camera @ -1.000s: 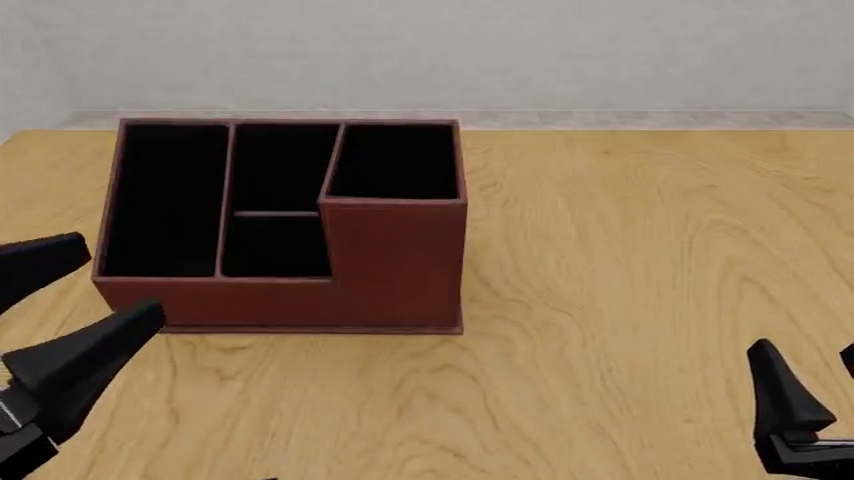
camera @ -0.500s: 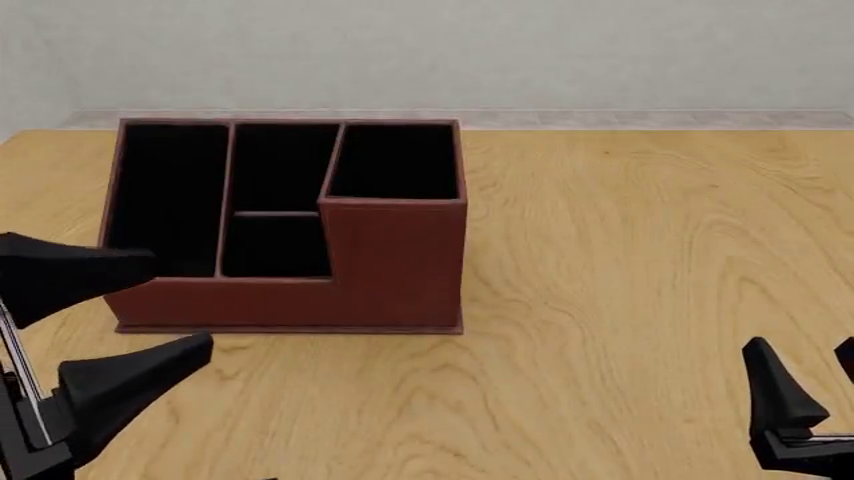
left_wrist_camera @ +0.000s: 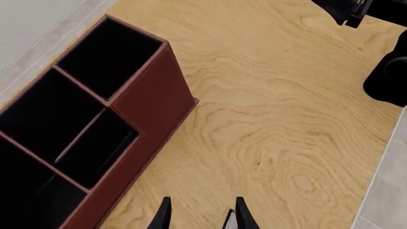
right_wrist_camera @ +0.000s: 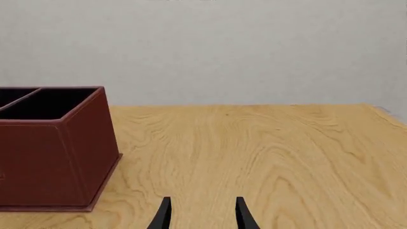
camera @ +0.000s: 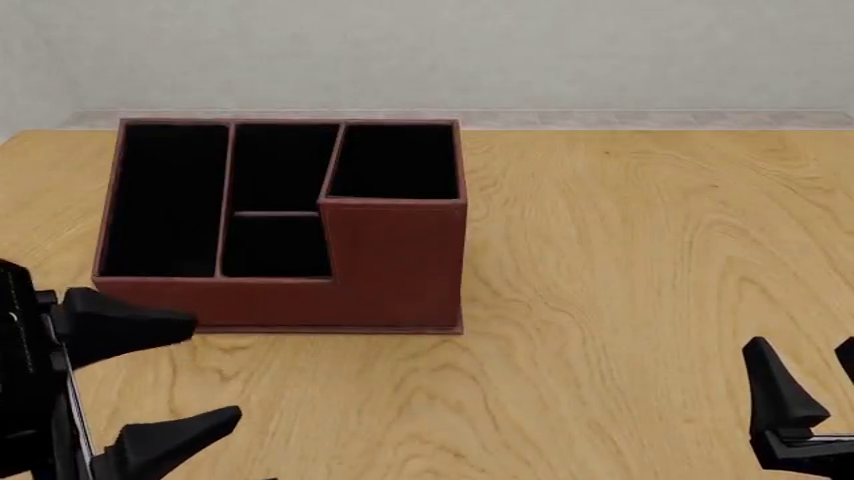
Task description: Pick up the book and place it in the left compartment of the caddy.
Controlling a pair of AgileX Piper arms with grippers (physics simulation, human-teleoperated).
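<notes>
The reddish-brown caddy (camera: 395,262) stands on the table's left half, its tall square section nearest the middle. Along its far-left wall runs the left compartment (camera: 163,200), which looks plain black inside. A corner of the book is visible at the bottom edge of the left wrist view. My left gripper (camera: 218,365) is open and empty, just in front of the caddy's left front corner, fingers pointing right. In the left wrist view the left gripper (left_wrist_camera: 203,206) hovers over bare wood beside the caddy (left_wrist_camera: 149,90). My right gripper (camera: 801,347) stays open and empty at the front right; the right gripper (right_wrist_camera: 202,204) faces the back wall.
Light wooden table (camera: 641,250) stretches right of the caddy, with a pale wall behind. The right arm's black links (left_wrist_camera: 388,71) show at one side of the left wrist view, near the table's edge (left_wrist_camera: 381,181).
My left gripper has swung from beside the caddy's left wall down and rightward to in front of its left corner, staying open. The right gripper has not moved.
</notes>
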